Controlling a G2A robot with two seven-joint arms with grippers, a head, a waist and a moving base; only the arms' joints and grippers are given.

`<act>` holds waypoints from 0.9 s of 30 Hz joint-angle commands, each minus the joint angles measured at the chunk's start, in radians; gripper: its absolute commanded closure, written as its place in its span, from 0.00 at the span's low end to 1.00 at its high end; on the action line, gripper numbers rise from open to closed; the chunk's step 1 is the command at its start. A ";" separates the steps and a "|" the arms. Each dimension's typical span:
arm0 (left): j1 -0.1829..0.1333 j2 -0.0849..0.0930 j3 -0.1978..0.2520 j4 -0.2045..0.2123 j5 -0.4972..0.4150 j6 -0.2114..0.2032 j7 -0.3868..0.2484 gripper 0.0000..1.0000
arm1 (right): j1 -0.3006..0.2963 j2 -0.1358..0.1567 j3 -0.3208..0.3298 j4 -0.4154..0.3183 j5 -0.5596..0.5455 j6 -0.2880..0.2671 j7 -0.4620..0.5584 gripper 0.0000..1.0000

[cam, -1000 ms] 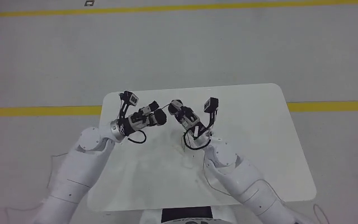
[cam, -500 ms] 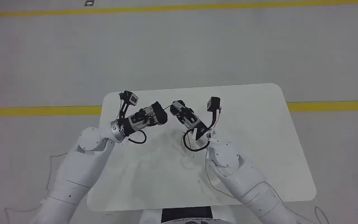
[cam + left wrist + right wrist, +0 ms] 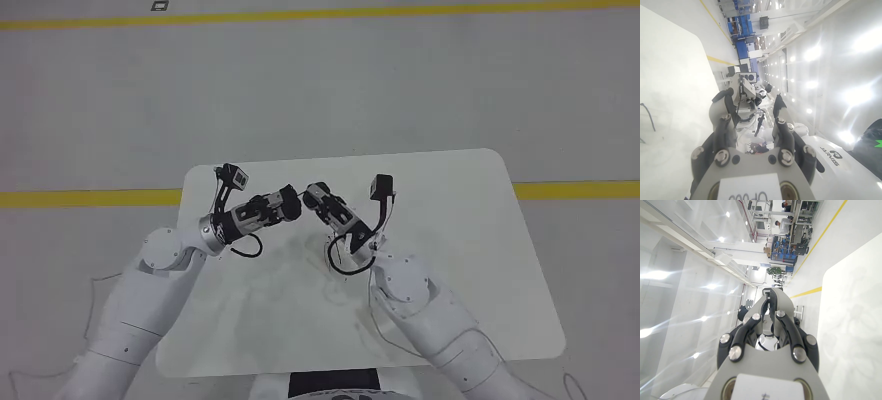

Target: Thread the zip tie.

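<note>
Over the white rounded counter (image 3: 450,230), the half-open, empty left tool (image 3: 748,97) faces tip to tip the closed right tool (image 3: 769,294), contents unclear.

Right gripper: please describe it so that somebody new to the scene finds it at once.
Start at the white table with rounded corners. Over its far half the right gripper closely faces the left gripper, on the robot's right side. Unlike that open neighbour, its fingers are pressed together.
</note>
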 commanded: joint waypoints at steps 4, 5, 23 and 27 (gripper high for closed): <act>0.001 0.000 0.004 -0.004 0.005 0.003 0.004 0.64 | -0.007 0.000 0.007 -0.004 -0.023 0.004 0.004 1.00; 0.001 0.000 0.004 -0.004 0.006 0.004 0.005 0.64 | -0.009 0.000 0.010 -0.004 -0.029 0.005 0.003 1.00; -0.003 0.001 0.013 0.002 0.010 0.006 0.011 0.73 | -0.022 -0.002 0.027 -0.011 -0.122 -0.003 0.012 1.00; -0.005 0.001 0.014 0.004 0.011 0.008 0.009 0.76 | -0.024 -0.003 0.028 -0.012 -0.121 -0.018 0.020 1.00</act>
